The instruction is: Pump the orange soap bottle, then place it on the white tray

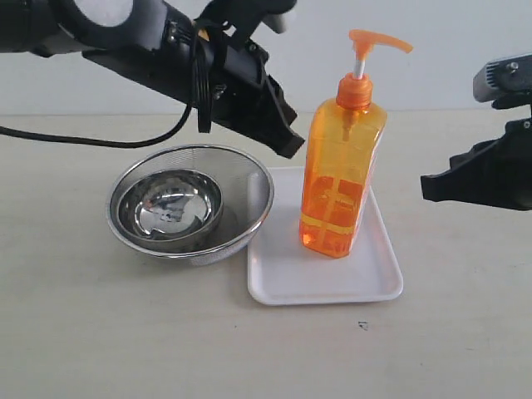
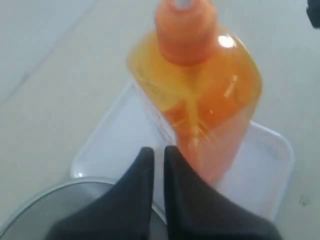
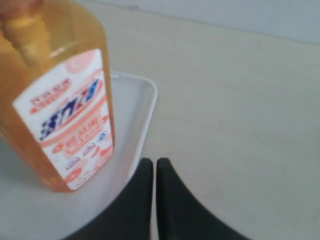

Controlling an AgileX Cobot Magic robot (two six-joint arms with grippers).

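The orange soap bottle (image 1: 338, 179) stands upright on the white tray (image 1: 287, 278), its pump head (image 1: 376, 41) raised. My left gripper (image 1: 291, 143) hovers just left of the bottle's shoulder, shut and empty. In the left wrist view the bottle (image 2: 200, 95) rises beyond the closed left gripper (image 2: 159, 151), over the tray (image 2: 112, 135). My right gripper (image 1: 426, 187) hangs to the right of the bottle, apart from it and shut. The right wrist view shows the bottle's label (image 3: 70, 115), the tray rim (image 3: 147, 107) and the closed right gripper (image 3: 154, 162).
A round steel mesh strainer (image 1: 249, 183) holding a steel bowl (image 1: 169, 208) sits left of the tray, touching its edge. A black cable (image 1: 75, 139) hangs from my left arm above the table at the back left. Bare tabletop lies in front and to the right.
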